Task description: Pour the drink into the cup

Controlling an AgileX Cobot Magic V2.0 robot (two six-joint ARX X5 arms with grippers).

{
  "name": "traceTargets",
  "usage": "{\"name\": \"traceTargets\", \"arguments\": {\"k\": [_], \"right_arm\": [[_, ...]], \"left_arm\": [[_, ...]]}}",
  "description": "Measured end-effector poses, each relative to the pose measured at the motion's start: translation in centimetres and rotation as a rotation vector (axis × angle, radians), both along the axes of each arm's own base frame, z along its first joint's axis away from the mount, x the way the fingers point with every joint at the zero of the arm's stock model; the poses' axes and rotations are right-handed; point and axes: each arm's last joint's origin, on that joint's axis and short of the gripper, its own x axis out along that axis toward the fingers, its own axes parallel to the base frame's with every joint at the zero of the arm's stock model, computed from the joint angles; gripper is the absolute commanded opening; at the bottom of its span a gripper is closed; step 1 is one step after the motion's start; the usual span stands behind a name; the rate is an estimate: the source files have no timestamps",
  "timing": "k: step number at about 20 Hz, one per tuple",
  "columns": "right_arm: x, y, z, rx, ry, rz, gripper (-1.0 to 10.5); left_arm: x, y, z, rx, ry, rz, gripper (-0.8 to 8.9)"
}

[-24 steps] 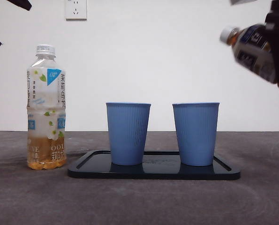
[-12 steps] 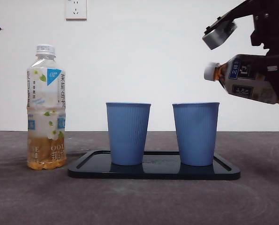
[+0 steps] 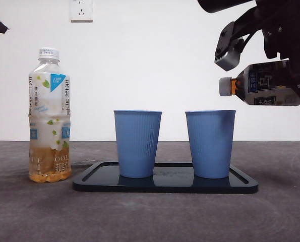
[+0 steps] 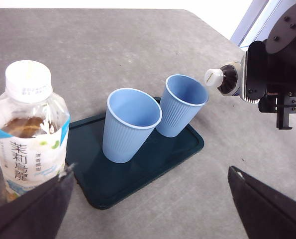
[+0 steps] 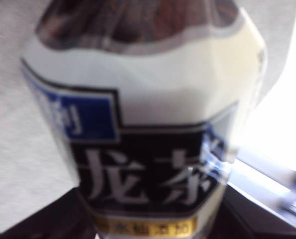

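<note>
Altogether two cups (image 3: 138, 143) (image 3: 211, 143), two bottles (image 3: 50, 116) (image 3: 265, 84), one tray (image 3: 165, 184).

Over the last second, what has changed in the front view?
The right gripper brought the dark tea bottle inward and lower, levelling it until it lies nearly horizontal, its capped mouth above the right cup. Left cup, tray and jasmine tea bottle stayed put.
</note>
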Motion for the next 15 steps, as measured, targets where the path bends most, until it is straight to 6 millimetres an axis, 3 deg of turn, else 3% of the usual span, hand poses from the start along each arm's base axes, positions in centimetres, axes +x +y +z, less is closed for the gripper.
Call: {"name": "traceTargets", "arguments": {"k": [7,15], "right_arm": [[-0.03,0.22,0.08,-0.108,-0.034,0.034,2.0],[0.05,0.54,0.04,-0.005,-0.084,-0.022,2.0]], "left_arm": [[-0.2,-0.05,0.13,-0.001,-0.013,-0.008,4.98],[-0.22,-0.05,0.13,-0.001,-0.014,-0.008,4.98]]}}
